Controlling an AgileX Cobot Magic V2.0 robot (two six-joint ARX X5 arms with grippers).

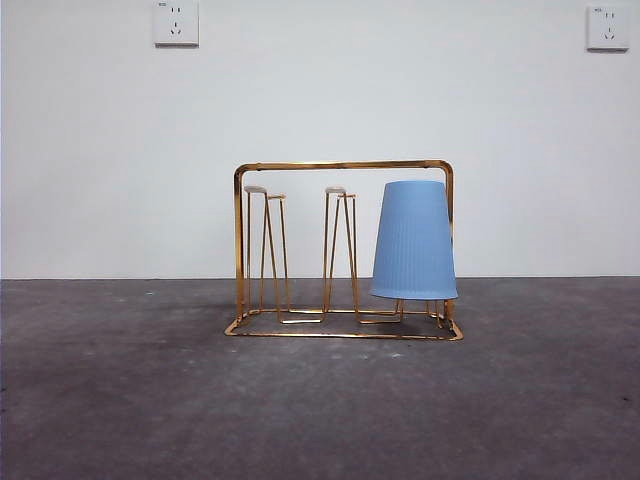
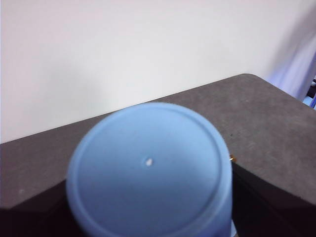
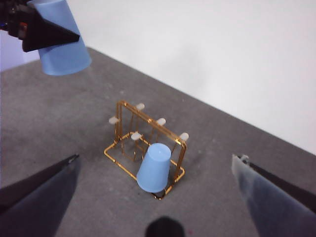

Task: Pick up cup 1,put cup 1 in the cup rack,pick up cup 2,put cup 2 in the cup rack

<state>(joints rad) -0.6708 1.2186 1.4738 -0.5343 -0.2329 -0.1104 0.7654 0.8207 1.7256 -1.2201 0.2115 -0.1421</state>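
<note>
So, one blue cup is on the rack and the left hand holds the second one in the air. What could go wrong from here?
1. The held cup is high above the table; if the left hand loses grip, it may fall.
2. The cup rack is thin wire; a push on a free prong might tip it.
3. The hung cup leans slightly; a bump may knock it off.

The right hand is open well away from the rack.

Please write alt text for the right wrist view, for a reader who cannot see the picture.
A gold wire cup rack stands on a grey table, with one blue cup hung upside down on a prong at its near end. The right claw hovers well away from it, open and empty. At the upper corner, the left claw holds a second blue cup in the air.
</note>
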